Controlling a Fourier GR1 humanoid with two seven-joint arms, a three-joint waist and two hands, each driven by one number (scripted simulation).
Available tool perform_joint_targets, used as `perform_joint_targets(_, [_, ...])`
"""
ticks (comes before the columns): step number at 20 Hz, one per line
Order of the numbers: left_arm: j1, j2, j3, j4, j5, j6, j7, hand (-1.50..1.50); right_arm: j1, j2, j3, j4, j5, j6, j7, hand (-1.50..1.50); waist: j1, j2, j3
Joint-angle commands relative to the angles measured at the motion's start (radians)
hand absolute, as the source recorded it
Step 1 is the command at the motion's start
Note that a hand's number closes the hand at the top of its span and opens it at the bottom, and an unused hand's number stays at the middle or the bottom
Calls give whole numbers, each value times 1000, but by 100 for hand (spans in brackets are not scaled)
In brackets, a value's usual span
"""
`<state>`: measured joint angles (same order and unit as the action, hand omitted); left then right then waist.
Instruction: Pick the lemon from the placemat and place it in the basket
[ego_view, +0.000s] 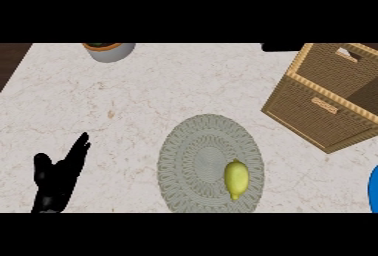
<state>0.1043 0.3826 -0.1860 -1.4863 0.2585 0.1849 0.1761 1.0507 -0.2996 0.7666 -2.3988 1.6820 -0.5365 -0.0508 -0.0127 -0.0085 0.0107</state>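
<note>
So the lemon (235, 179) is lying on the right side of the round grey placemat (190, 165), not picked up yet, with its long axis running roughly up and down the view. The wicker basket (319, 118) sits at the far right of the worktop (125, 110), apart from the mat. The only one showing is the left robot hand (57, 180), low on the left, open with fingers up, just resting and well away from the fruit. The right robot hand isn't in view at all. My guess at what could go wrong: a lemon is round and smooth, so fingers closing off-centre could roll it across the mat, or drag the mat along. The basket's walls look tall too, so a low carry might clip the rim. There's also a blue thing (374, 189) at the right edge that could get bumped.
</note>
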Motion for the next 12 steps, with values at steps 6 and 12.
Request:
perform_joint_targets(6, [57, -25, -12, 89, -14, -19, 9, 0, -167, 186, 5, 94, 112, 178, 89, -150, 16, 12, -12])
perform_joint_targets(12, [35, -21, -4, 51, 1, -32, 80, 0, -321, 260, -57, 294, 87, 170, 113, -150, 18, 10, -10])
